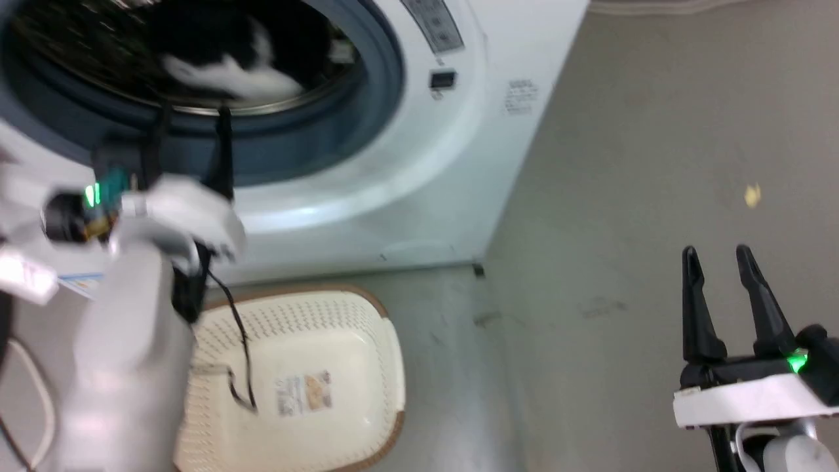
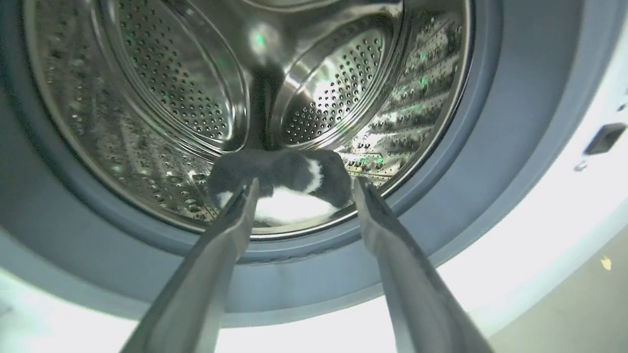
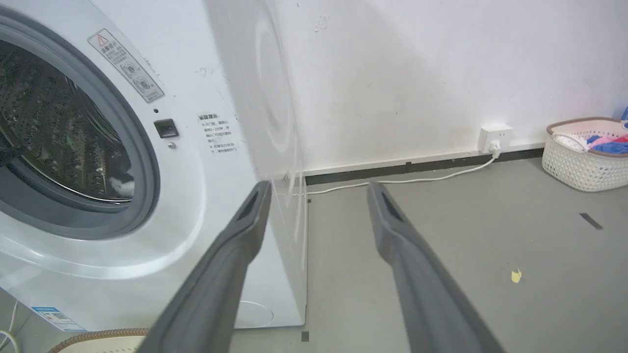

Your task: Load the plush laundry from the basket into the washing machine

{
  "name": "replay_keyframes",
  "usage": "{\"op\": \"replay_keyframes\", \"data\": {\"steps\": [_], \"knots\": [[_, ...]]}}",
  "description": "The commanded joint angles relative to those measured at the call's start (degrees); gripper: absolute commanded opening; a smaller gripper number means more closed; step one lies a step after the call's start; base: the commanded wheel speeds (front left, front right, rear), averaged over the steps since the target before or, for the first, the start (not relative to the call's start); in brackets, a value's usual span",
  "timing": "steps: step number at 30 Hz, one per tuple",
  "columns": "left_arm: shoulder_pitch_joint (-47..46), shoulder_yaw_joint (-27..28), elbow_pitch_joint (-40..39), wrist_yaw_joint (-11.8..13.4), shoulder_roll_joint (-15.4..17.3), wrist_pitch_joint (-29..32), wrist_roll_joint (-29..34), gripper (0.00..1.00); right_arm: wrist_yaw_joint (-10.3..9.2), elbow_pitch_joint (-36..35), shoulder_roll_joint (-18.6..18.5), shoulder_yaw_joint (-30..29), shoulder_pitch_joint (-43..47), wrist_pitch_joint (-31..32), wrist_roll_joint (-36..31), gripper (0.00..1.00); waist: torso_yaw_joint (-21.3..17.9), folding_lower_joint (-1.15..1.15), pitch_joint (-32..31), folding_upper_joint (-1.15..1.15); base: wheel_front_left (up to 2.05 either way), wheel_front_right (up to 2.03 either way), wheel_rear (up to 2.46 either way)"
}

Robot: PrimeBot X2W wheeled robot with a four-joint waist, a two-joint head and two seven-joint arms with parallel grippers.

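Observation:
The black and white plush laundry (image 1: 229, 62) lies at the bottom of the steel drum of the white washing machine (image 1: 419, 164); the left wrist view shows the plush (image 2: 289, 189) just past the drum lip. My left gripper (image 1: 190, 115) is open at the grey door seal (image 2: 490, 147), its fingers (image 2: 235, 220) apart and holding nothing. The cream basket (image 1: 367, 367) with brown rim sits on the floor below the door, with only a label inside. My right gripper (image 1: 721, 255) stands open over the floor to the right, beside the washing machine (image 3: 211, 162).
A white cable (image 3: 417, 179) runs along the floor to a wall socket (image 3: 495, 137). A second white basket (image 3: 584, 157) with coloured clothes stands by the far wall. A yellow scrap (image 1: 752, 194) lies on the grey floor.

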Motion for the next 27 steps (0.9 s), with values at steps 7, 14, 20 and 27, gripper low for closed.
{"op": "replay_keyframes", "data": {"steps": [7, 14, 20, 27], "knots": [[24.0, 5.0, -23.6, 1.6, -5.5, -0.3, -1.9, 1.0, -0.04, 0.1, 0.1, -0.8, 4.0, -0.2, -1.1, 1.0, 7.1, 0.02, -11.1, 0.0, 0.0, 0.0, 0.0], [38.7, 4.9, -35.7, 1.6, -8.9, -0.3, 0.2, 1.0, -0.04, 0.4, 0.1, -1.8, 7.1, -0.2, -1.2, 1.0, 9.1, 0.02, -15.1, 0.0, 0.0, 0.0, 0.0], [46.8, 4.2, -41.9, 1.9, -10.5, -0.3, 1.3, 1.0, -0.04, 0.6, 0.1, -1.9, 9.4, -0.2, -2.1, 1.0, 10.2, 0.02, -16.9, 0.0, 0.0, 0.0, 0.0], [50.3, 2.5, -41.3, 1.8, -11.1, -0.3, 2.8, 1.0, -0.04, 1.2, 0.1, -0.8, 11.2, -0.3, -4.5, 1.0, 11.1, 0.02, -17.5, 0.0, 0.0, 0.0, 0.0]]}}
